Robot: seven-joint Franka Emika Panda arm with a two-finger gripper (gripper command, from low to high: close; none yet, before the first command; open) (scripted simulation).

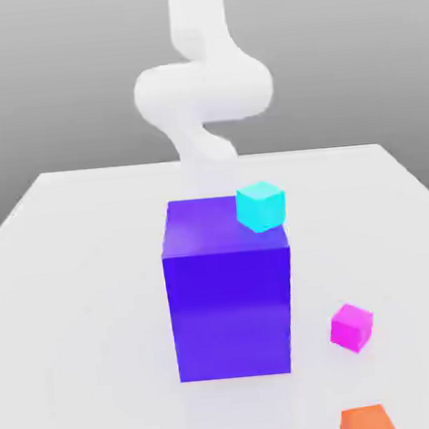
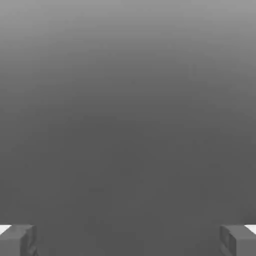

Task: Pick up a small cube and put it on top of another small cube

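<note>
Low on the right of the exterior view, the small pink cube [image 1: 352,325] sits on the table [image 1: 80,312]. It looks light and hard; pinch two flat sides. Claw [image 2: 128,240] is wide open, holding nothing.

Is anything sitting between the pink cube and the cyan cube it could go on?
No. The big blue block stands under the cyan cube in the exterior view: the pink cube lies on the table to its right, the cyan cube by its upper right corner.

Plain magenta-pink small cube [image 1: 352,325], cyan cube [image 1: 260,205], orange cube [image 1: 366,421], blue-violet block [image 1: 229,290], white surface [image 1: 79,294], white arm [image 1: 202,86].
</note>
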